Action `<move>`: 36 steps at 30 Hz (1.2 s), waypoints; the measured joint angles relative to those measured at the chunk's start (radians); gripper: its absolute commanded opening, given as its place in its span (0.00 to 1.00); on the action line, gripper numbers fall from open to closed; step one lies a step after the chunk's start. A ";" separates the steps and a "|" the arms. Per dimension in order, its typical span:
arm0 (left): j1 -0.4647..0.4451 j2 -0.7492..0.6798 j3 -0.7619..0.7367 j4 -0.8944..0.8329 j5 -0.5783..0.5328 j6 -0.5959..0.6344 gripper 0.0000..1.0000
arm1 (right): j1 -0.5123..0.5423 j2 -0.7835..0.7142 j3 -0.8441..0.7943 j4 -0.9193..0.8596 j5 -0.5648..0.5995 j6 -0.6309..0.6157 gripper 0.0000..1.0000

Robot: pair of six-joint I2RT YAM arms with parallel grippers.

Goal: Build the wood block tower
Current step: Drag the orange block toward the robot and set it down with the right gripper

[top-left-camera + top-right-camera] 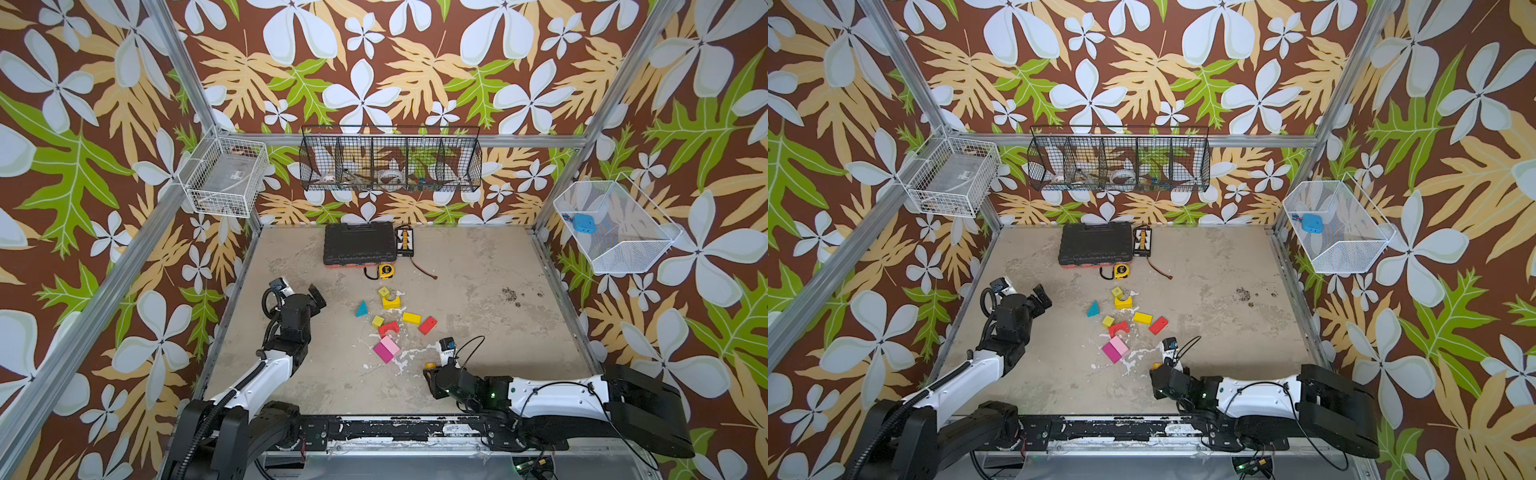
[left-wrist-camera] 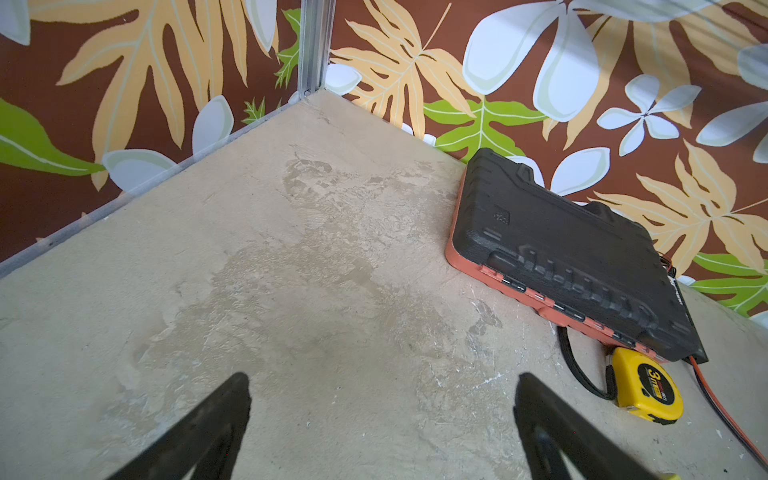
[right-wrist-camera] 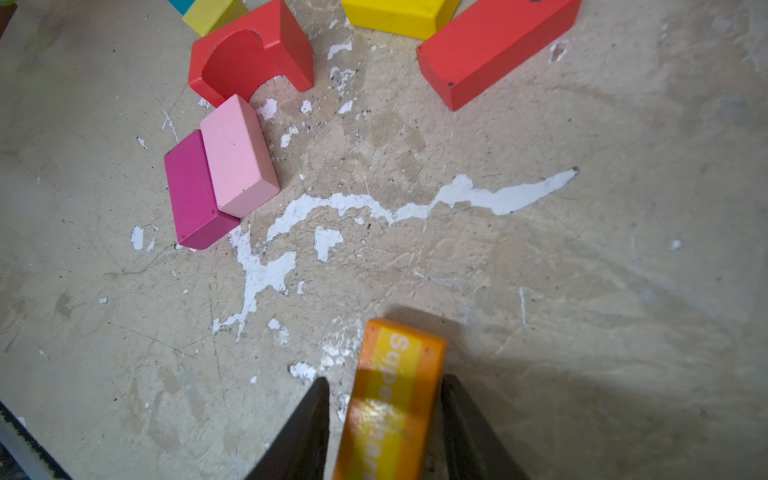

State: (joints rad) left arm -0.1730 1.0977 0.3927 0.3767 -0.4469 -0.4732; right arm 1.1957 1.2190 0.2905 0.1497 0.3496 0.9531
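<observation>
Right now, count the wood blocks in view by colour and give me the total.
Yellow blocks: 4
Red blocks: 2
Pink block: 1
Magenta block: 1
Teal block: 1
Orange block: 1
Total: 10

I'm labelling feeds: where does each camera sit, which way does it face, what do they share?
Top view: high over the near edge, looking down at the table; both arms show.
Top view: same head, alongside, same scene.
Left wrist: faces the far-left corner, black case; open left gripper shows.
Right wrist: looks down; right gripper flanks an orange block.
Shared: pink brick, right wrist and both top views.
</observation>
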 measured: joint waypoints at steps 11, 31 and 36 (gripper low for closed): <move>0.000 0.000 0.000 -0.002 -0.001 -0.003 1.00 | 0.057 0.032 0.010 0.026 0.048 0.014 0.60; 0.000 -0.004 0.000 -0.005 -0.009 -0.003 1.00 | 0.159 0.017 0.000 -0.027 0.132 0.087 0.52; 0.000 -0.011 -0.002 -0.004 -0.013 -0.003 1.00 | 0.159 0.031 0.014 -0.039 0.132 0.087 0.47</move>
State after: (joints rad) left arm -0.1730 1.0866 0.3912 0.3725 -0.4595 -0.4767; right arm 1.3544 1.2503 0.3042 0.1108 0.4820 1.0397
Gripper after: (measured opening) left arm 0.999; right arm 0.489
